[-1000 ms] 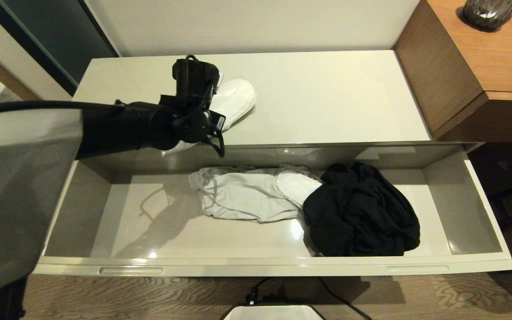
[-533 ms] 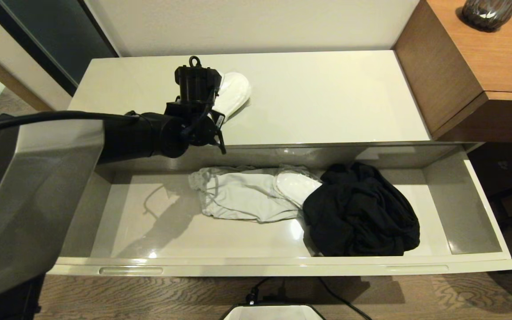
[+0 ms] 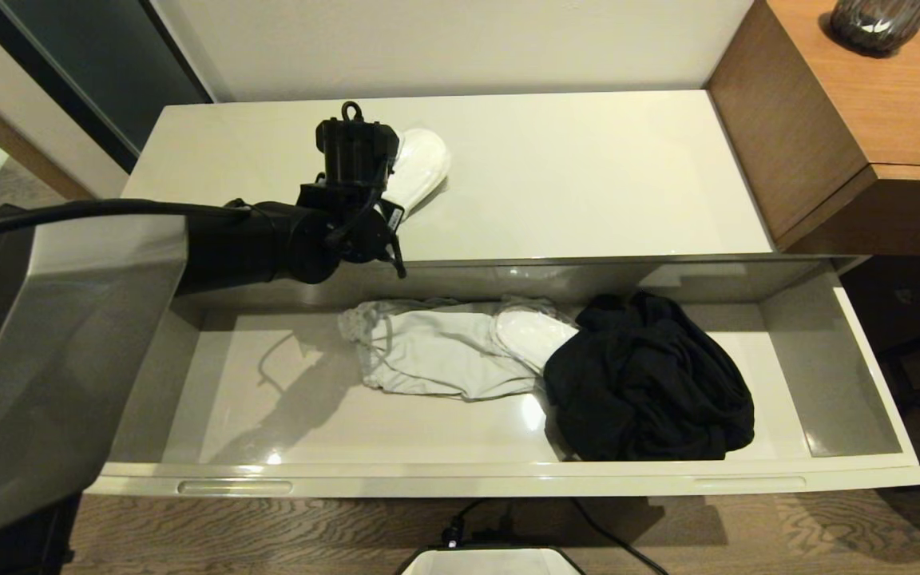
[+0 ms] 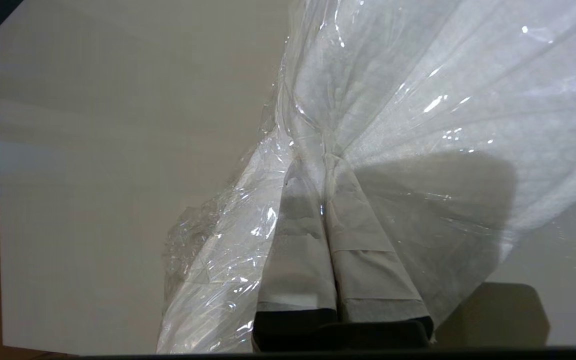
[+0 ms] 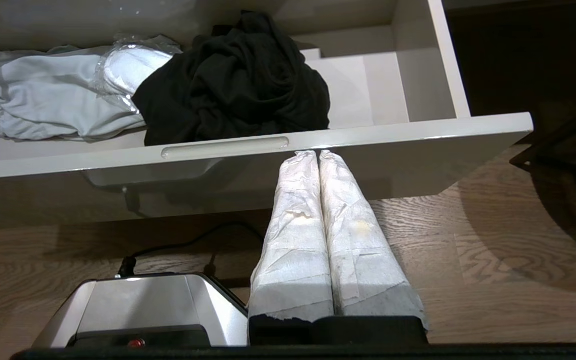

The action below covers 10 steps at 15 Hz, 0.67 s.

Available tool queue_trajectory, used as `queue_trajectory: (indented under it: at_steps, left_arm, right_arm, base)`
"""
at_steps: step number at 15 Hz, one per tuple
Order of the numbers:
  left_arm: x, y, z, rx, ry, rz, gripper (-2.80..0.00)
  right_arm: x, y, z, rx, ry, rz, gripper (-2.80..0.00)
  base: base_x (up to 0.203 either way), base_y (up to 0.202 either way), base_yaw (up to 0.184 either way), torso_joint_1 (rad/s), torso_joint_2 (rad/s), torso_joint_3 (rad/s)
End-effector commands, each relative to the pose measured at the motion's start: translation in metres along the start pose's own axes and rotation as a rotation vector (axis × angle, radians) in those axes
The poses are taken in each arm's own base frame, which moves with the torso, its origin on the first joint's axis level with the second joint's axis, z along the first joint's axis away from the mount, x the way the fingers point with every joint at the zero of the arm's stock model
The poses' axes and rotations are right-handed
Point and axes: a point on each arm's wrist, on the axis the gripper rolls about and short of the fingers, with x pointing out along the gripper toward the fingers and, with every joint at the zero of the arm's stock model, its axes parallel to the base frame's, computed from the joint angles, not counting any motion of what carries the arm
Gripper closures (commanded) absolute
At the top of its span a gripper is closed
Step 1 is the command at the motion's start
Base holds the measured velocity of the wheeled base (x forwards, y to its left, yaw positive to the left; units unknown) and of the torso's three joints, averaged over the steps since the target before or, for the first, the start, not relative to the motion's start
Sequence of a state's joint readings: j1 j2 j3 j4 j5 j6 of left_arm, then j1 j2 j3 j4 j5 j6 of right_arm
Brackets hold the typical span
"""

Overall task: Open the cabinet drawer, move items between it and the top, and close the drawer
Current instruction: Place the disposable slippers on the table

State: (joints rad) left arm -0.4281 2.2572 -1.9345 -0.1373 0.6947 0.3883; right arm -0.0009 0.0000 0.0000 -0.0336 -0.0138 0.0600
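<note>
The cabinet drawer (image 3: 508, 479) stands pulled wide open. In it lie a light grey garment (image 3: 428, 351), a wrapped pair of white slippers (image 3: 532, 335) and a black garment (image 3: 648, 383) that partly covers that pair. My left arm (image 3: 268, 239) reaches over the top (image 3: 588, 176). There my left gripper (image 4: 320, 160) is shut on the clear wrap of another slippers pair (image 3: 420, 164), low over the glossy slab; its fingertips are hidden in the head view. My right gripper (image 5: 318, 154) is shut and empty, parked just below the drawer's front.
A taller brown wooden unit (image 3: 867, 120) with a dark glass vase (image 3: 879, 24) adjoins the cabinet on the right. My own base (image 3: 492, 563) and a black cable (image 3: 620, 539) sit on the wood floor before the drawer front.
My left gripper held the wrapped slippers in about the same place over the top, moving only slightly. In the last half second nothing moved.
</note>
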Motion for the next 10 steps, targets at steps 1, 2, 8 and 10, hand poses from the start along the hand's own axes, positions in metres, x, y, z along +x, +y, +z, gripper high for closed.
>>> queue_trajectory:
  at_steps: [1,2,8,10]
  left_arm:
    - [0.003,-0.004,-0.003,0.010,0.006,0.006,-2.80]
    - [0.003,-0.003,-0.003,0.009,0.004,0.005,-2.80]
    - [0.002,-0.001,0.000,0.000,-0.004,0.014,-2.80]
    - [-0.009,0.010,0.012,-0.029,-0.040,0.022,-2.80]
  right_arm:
    - [0.000,0.000,0.000,0.001,0.000,-0.001,0.00]
    - [0.000,0.000,0.000,0.000,0.001,-0.001,0.00]
    - [0.000,0.000,0.000,0.000,0.000,-0.001,0.00]
    - [0.000,0.000,0.000,0.000,0.000,-0.001,0.00]
  base:
    - [0.000,0.000,0.000,0.000,0.00,0.000]
    - [0.000,0.000,0.000,0.000,0.00,0.000]
    - [0.000,0.000,0.000,0.000,0.00,0.000]
    - [0.000,0.000,0.000,0.000,0.00,0.000]
